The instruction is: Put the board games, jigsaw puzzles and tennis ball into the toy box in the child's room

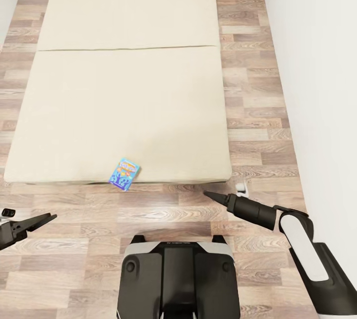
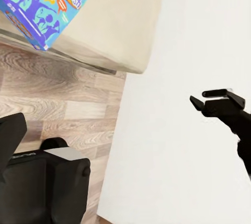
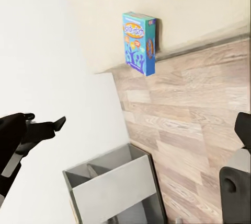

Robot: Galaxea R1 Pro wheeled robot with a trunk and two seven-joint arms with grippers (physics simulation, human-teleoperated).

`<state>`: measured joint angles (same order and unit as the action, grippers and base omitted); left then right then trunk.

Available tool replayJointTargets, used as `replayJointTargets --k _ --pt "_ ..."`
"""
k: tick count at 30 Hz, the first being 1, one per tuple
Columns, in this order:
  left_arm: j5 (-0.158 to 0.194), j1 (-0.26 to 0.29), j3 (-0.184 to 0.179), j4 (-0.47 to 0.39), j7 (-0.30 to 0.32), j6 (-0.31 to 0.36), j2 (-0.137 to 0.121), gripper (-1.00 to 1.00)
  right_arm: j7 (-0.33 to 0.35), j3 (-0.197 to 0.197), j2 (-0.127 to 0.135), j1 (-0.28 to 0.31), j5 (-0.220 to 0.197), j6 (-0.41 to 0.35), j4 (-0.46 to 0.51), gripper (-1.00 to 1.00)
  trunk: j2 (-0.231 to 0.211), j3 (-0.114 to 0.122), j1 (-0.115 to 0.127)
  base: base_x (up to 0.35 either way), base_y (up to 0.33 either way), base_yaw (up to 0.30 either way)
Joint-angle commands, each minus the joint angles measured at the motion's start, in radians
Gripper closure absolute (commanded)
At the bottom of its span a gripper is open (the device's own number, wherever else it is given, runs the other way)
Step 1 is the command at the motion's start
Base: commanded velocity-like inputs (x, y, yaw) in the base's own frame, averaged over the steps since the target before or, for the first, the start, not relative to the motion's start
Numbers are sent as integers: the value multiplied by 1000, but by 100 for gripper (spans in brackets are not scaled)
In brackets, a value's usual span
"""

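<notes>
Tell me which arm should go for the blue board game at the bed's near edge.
Probably the left. The blue board game overhangs the bed edge. The left wrist camera sees it from nearer; the right one sees it from farther off.

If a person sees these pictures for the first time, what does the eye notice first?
First the wide beige bed filling the middle of the room. Next the small blue board game at its near edge, overhanging the wood floor. Then the two dark grippers, left and right, low on either side.

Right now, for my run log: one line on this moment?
board game: bed edge | left gripper: empty | right gripper: empty
</notes>
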<state>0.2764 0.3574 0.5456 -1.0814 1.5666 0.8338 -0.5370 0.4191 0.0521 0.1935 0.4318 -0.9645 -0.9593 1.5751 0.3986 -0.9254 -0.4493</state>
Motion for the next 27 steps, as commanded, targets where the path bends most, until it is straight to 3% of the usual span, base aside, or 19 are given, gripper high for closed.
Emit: replayJointTargets --k 1,10,16,27 --pt "-1 0 0 0 4 10 1 -100 7 -2 3 -9 5 -2 -2 -100 1 1 -1 0 0 0" --pt "-3 0 -1 0 4 8 1 -100 7 3 8 -26 10 62 -13 -100 1 15 -1 0 0 0" --pt "-3 0 -7 -1 4 8 14 -100 8 7 -5 -27 61 69 -12 -100 1 25 -1 0 0 0" --pt "-3 0 -8 -3 4 8 24 -100 10 5 -7 -27 69 70 -12 -100 1 44 -1 0 0 0"
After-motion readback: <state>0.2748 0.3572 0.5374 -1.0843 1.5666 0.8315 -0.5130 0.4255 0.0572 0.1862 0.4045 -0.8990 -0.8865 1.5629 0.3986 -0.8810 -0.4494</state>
